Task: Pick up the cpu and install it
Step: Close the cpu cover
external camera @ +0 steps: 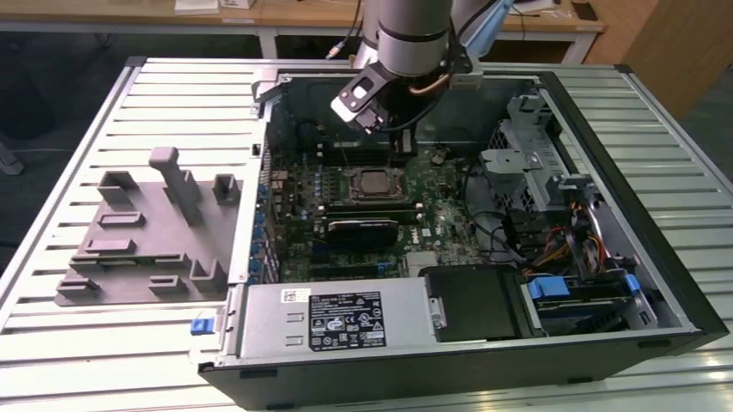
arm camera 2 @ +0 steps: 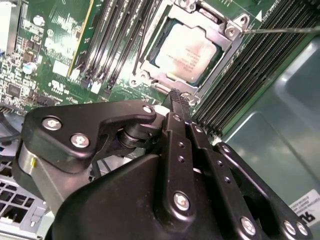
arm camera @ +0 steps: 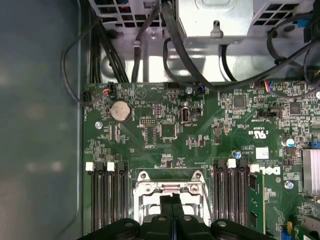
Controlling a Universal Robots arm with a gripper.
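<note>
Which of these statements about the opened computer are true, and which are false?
1. The cpu lies in the socket on the motherboard. True.
2. The gripper holds the cpu. False: its fingers are shut on nothing, and the cpu sits in the socket just beyond the fingertips.
3. A grey fixture lies on the table, at the exterior view's left of the computer case. True.
4. The gripper hangs over the power supply. False: it hangs over the motherboard, close to the socket.
</note>
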